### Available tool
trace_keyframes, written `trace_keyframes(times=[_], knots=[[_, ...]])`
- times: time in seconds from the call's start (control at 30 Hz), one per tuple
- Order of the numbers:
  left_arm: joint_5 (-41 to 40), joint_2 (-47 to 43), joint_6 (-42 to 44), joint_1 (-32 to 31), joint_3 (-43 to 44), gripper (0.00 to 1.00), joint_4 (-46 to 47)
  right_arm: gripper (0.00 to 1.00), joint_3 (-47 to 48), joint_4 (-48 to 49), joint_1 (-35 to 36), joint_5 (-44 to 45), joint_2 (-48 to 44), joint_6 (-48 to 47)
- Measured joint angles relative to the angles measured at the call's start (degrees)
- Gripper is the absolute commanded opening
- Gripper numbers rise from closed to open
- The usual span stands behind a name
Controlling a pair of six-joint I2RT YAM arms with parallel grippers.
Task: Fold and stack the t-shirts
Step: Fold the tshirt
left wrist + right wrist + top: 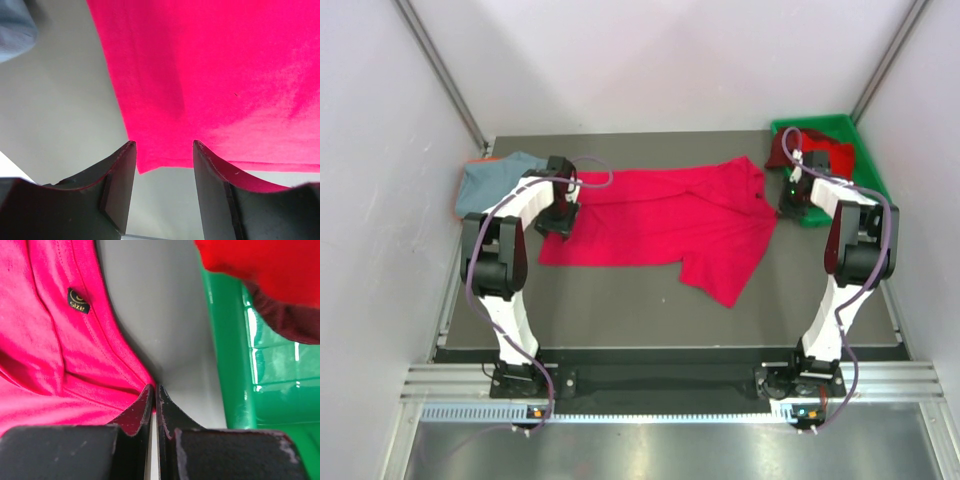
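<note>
A bright red t-shirt (660, 225) is spread flat across the ctr of the tabletop (620, 300), a matte dark grey surface. The body is laid lengthwise toward the left edge and one sleeve is angled toward the near edge. The knit is seen as soft, fine-ribbed and lightly creased. In the right wrist view, stitched double seams are shown along the neckline of the shirt (45, 355), w/ a small black label (78, 300) printed "SIZE" in gold.

The left gripper (558, 222) is held over the shirt's left hem, near the left edge. In its wrist view the left gripper (164, 145) is seen w/ its black, curved fingers parted by a moderate gap and nothing btwn them. The hem cnr of the cloth (225, 75) is framed just beyond the tips.

The right gripper (790, 205) is positioned by the collar, beside the bin. In its wrist view the right gripper (154, 387) is shown w/ fingers pressed together to a thin slit, tips right at the neck edge. Whether cloth is nipped cannot be told.

A grey-blue t-shirt (490, 180) is folded flat at the far left cnr. A glossy green plastic bin (868, 160) is set at the far right cnr, w/ a red t-shirt (832, 155) and a dark red t-shirt (782, 150) heaped in it, the latter draped over the rim.
</note>
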Motion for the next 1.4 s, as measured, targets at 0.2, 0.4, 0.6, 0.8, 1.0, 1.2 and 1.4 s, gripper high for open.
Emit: trace_keyframes(times=[0.2, 0.4, 0.6, 0.8, 1.0, 1.2, 1.4], knots=[[0.2, 0.0, -0.3, 0.0, 2.9, 0.54, -0.2, 0.37, 1.5, -0.6, 0.0, 2.0, 0.0, -1.4], [3.0, 0.0, -1.6, 0.0, 5.4, 0.54, -0.1, 0.39, 3.5, -2.8, 0.1, 2.9, -2.9, -3.1], [5.6, 0.2, -2.6, -0.1, 5.4, 0.53, -0.2, 0.37, 10.2, -3.3, 2.7, 0.9, -4.1, -5.0], [8.2, 1.1, -3.0, -0.3, 5.2, 0.53, -0.3, 0.37, 22.3, -2.3, 8.2, -6.2, 2.3, -5.5], [9.1, 1.1, -3.0, -0.4, 2.8, 0.52, -0.3, 0.37, 26.2, -0.9, 13.5, -12.4, 10.4, -2.7], [9.3, 1.1, -3.1, -0.5, 0.1, 0.52, -0.3, 0.37, 26.2, -0.9, 16.2, -15.5, 15.0, 0.0], [9.2, 1.1, -3.0, -0.6, -0.4, 0.53, -0.3, 0.38, 27.9, -0.5, 16.8, -15.9, 17.1, 1.0]])
